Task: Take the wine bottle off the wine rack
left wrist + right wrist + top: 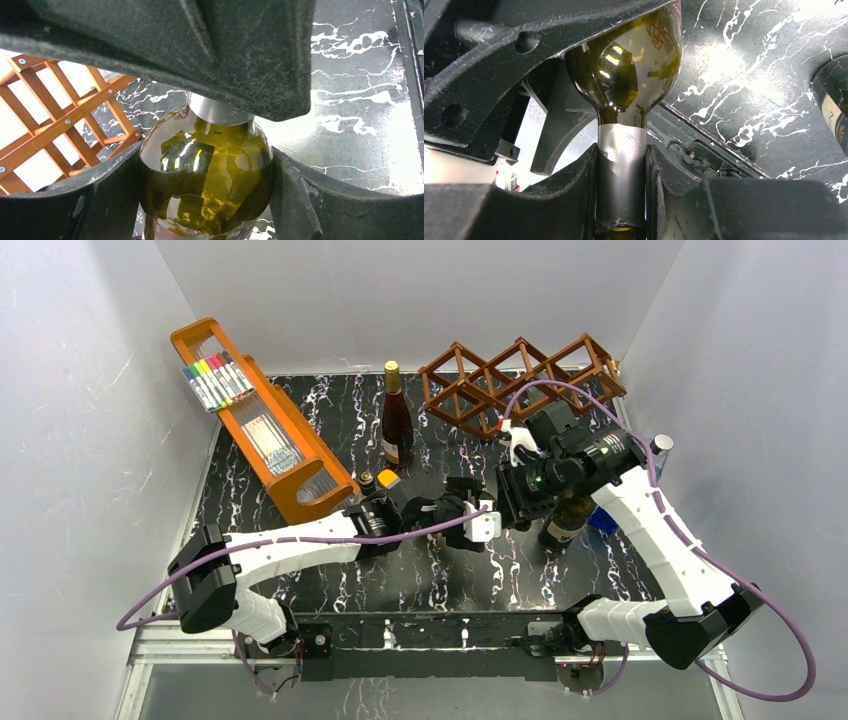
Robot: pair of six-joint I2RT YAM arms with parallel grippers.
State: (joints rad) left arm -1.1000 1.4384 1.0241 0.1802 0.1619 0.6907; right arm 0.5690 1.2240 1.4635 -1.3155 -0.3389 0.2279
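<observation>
Close up on the wrist cameras, both claws are on the same olive-green wine bottle [210, 150]. The left gripper [206, 212] clamps its fingers against either side of the rounded shoulder. The right gripper [621, 210] pinches the silver-foiled neck [621, 150]. So the bottle is off the rack, slung between the two arms over the middle of the table. Whether its base touches the surface, I cannot tell.

Wider now: the black white-veined table [440, 570] carries everything. At its far right sits the wine rack [520, 380], with its open wooden diamonds just beyond the right wrist. The left wrist view shows it off to the side, apart from the bottle. Along the far left runs an orange tray [290, 455], tilted, with coloured markers [215, 380] lying at its upper end.

Between tray and rack a dark red bottle [397, 425] with a gold cap stands upright, well apart from the grippers. Another dark bottle [562, 525] pokes out from under the right wrist, crowding that arm closely. Tucked just behind the left forearm are a small dark bottle top [367, 480] and a yellow cube [388, 478].
</observation>
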